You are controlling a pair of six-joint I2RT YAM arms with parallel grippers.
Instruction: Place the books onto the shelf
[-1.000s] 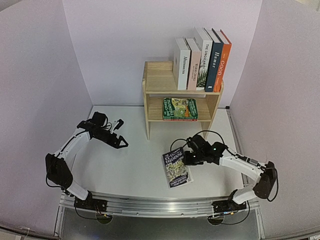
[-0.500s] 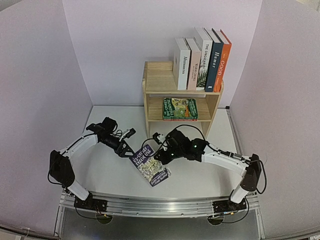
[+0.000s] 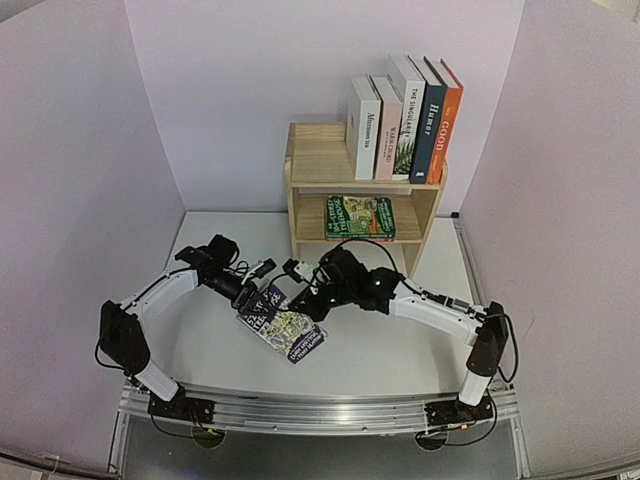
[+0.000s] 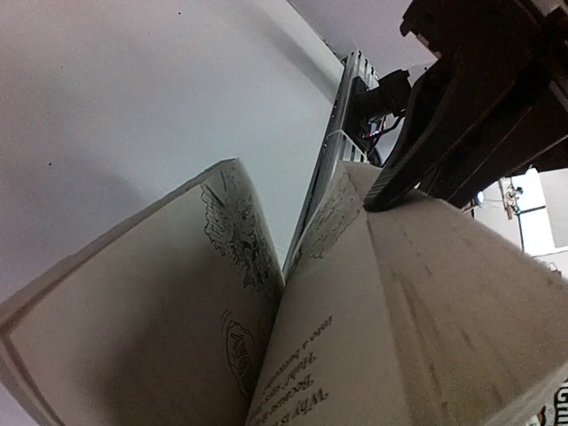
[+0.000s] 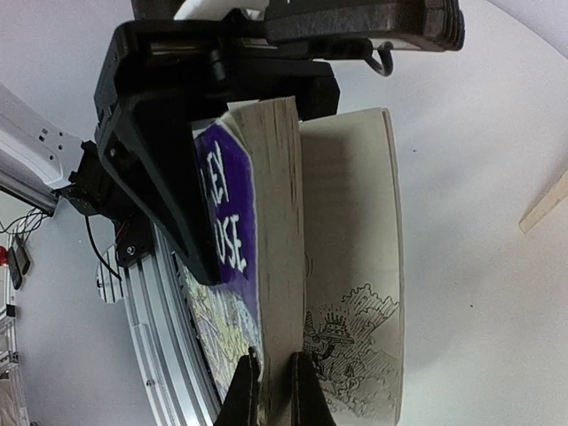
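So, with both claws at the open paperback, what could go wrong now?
1. The right claw pinches only part of the pages of the paperback, which hangs fanned open; pages might tear or slip.
2. The left claw reaches around the cover side, but its grip is not clearly firm; an early release could drop the book.

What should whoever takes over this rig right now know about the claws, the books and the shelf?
Right claw: shut on the pages of the purple paperback, which hangs fanned open between the two arms.
Left claw: at the same book, one finger against its purple cover; whether it grips cannot be told.
Done: five books stand upright on top of the shelf; a green paperback lies flat on its lower tier.
Left: get the purple paperback onto the shelf.
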